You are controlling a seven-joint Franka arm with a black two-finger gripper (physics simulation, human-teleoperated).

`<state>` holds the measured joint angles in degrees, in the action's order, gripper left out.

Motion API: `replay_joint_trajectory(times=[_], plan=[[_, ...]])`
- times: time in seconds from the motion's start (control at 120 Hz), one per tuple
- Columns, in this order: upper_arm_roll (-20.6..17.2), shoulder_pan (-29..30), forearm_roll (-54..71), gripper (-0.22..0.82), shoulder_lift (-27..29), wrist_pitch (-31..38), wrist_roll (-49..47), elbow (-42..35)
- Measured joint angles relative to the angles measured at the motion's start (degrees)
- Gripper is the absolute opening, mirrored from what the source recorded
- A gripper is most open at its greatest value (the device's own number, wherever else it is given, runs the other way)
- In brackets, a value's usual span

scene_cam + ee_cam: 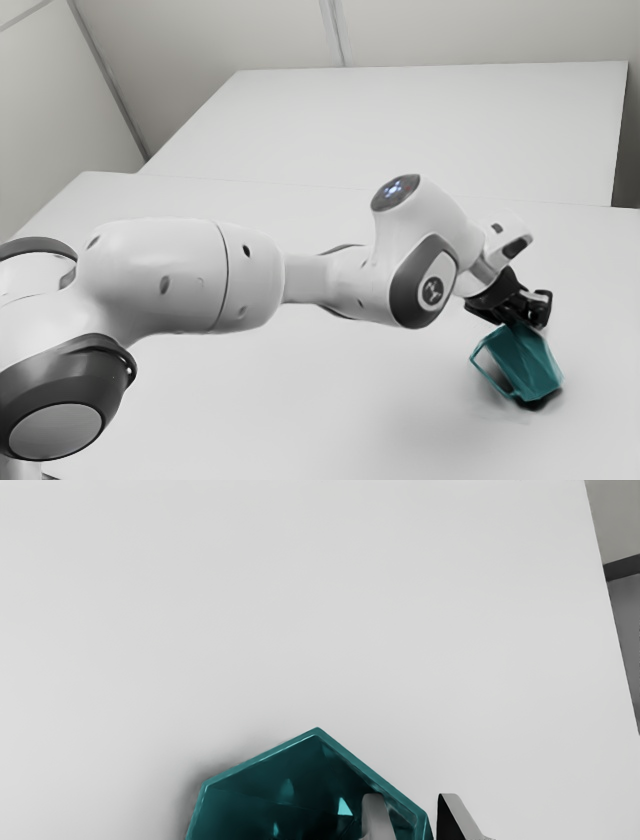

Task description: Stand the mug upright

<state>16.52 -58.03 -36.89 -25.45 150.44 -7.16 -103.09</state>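
Mug (pixel 530 362) tilts under the gripper (pixel 534 318), near the exterior view's right on the white table (pixel 300 410), its handle (pixel 484 376) toward that view's left. The jaws stand modestly apart: 1 finger (pixel 378 820) inside the rim (pixel 372 775), 1 finger (pixel 459 820) just outside, the wall between.

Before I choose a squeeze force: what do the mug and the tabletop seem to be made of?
The mug looks like glossy teal ceramic or hard plastic; sharp glints on its faceted inside show the gloss but don't settle which. The tabletop looks like matte laminate or painted board, being evenly pale, without visible grain.
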Motion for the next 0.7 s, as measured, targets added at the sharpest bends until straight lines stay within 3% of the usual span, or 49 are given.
replay_joint_trajectory(times=[0.258,0.45,0.567,0.7], plan=[[0.0,0.0,2.7,-0.16,0.0,-0.2,-1.2,1.2],[0.2,0.0,3.2,-0.18,1.3,-1.9,-2.5,1.1],[1.3,1.0,4.6,-0.18,5.3,-6.3,-3.2,-0.2],[1.6,8.0,12.2,-0.18,10.3,-15.6,-4.6,-0.8]])
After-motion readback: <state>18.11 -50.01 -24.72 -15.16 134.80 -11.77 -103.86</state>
